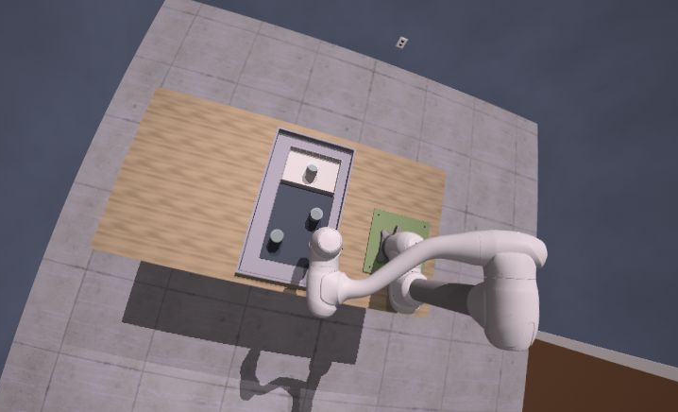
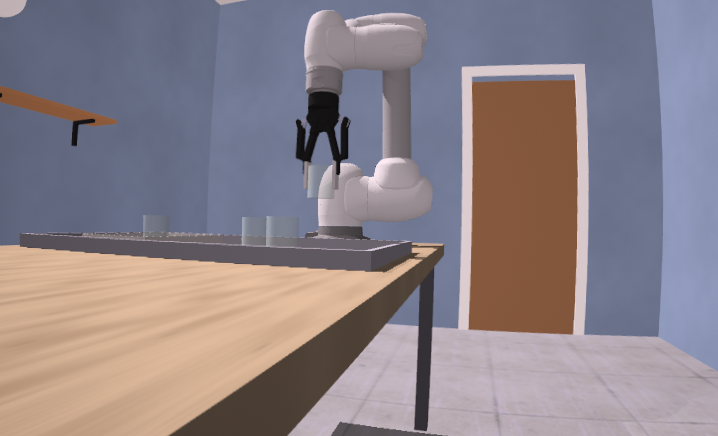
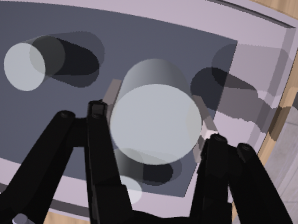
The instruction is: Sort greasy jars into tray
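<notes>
Gripper (image 2: pixel 321 174) around jar (image 2: pixel 320 183) (well above mat (image 1: pixel 291 225))

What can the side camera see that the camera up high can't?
Only the exterior view shows the end effector holding a jar in the air above the table. Both views show one jar standing in the pale tray, but in the top view the arm hides the lifted one. Both show two jars, and, on the dark mat.

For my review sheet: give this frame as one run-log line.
gripper: shut on jar | held jar: lifted above mat | mat: two jars | tray: one jar
</notes>
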Tool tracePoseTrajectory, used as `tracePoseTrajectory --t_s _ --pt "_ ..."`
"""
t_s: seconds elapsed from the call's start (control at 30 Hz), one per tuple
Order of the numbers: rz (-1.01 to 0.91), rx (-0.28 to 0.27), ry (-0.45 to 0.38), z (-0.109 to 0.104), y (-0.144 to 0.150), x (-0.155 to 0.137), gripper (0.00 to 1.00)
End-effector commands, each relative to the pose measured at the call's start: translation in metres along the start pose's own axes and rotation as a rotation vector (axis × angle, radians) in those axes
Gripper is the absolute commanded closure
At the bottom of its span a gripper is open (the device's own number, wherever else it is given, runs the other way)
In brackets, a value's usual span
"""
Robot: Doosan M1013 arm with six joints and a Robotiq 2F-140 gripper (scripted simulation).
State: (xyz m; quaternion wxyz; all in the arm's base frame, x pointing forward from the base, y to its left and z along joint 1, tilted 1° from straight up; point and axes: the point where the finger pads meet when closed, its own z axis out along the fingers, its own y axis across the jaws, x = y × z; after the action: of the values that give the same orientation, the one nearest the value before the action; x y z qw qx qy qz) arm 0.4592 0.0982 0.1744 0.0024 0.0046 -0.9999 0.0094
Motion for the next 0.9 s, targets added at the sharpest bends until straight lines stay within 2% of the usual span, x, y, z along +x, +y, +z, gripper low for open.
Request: tracePoseTrajectory --t_s 0.0,0.87 --pt "0.001 -0.003 -0.006 -0.007 -0.008 -0.007 1.00" --pt "0.001 -0.003 -0.006 -0.007 -0.076 -0.036 1.00"
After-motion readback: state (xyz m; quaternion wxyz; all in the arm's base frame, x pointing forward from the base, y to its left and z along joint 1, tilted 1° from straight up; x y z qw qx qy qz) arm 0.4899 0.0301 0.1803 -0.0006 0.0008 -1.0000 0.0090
